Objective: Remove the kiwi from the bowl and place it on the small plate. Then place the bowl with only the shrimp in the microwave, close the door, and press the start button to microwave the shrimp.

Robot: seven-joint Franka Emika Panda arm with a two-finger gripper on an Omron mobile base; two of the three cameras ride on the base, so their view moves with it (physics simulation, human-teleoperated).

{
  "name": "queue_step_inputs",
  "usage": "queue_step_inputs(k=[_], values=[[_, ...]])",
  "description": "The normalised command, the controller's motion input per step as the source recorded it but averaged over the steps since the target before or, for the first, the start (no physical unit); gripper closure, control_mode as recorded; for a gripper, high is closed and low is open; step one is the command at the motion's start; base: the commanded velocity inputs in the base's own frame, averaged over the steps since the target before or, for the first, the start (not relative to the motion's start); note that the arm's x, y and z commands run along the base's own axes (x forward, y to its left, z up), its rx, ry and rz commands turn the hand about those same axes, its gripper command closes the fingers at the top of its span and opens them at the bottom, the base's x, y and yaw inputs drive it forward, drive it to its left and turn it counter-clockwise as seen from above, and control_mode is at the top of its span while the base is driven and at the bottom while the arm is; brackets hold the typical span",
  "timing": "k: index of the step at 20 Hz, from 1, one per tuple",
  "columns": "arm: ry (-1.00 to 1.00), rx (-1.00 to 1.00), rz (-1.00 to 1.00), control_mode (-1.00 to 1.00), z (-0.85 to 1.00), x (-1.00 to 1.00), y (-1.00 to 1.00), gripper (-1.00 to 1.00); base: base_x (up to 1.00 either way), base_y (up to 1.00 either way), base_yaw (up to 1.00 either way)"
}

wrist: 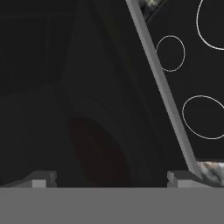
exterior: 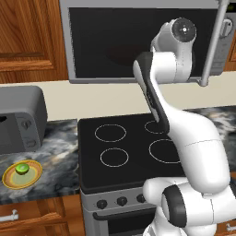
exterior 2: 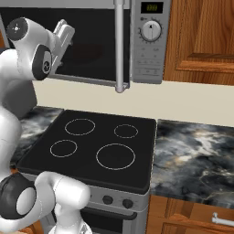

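The kiwi lies on the small plate on the left counter. Above the stove hangs the microwave, and its door looks shut or nearly so, with the long handle beside the control panel. The bowl shows only as a dim red shape behind the dark glass, also faintly in the left base view. The shrimp is too dim to make out. My gripper is in front of the right part of the door glass, open with nothing between its fingertips.
A black stove with several burner rings lies under the microwave. A dark grey toaster oven stands on the left counter behind the plate. Marble counter runs to the right of the stove. Wooden cabinets flank the microwave.
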Motion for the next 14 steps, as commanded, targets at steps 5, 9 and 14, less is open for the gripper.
queue_step_inputs(k=[5, 9, 14], values=[[-0.17, 0.12, 0.22, -1.00, -0.22, 0.73, -0.06, -1.00, 0.00, 0.00, 0.00], [-0.13, 0.11, 0.21, -1.00, -0.14, 0.58, -0.07, -1.00, 0.00, 0.00, 0.00], [-0.09, 0.11, 0.21, -1.00, -0.18, 0.44, -0.11, -1.00, 0.00, 0.00, 0.00]])
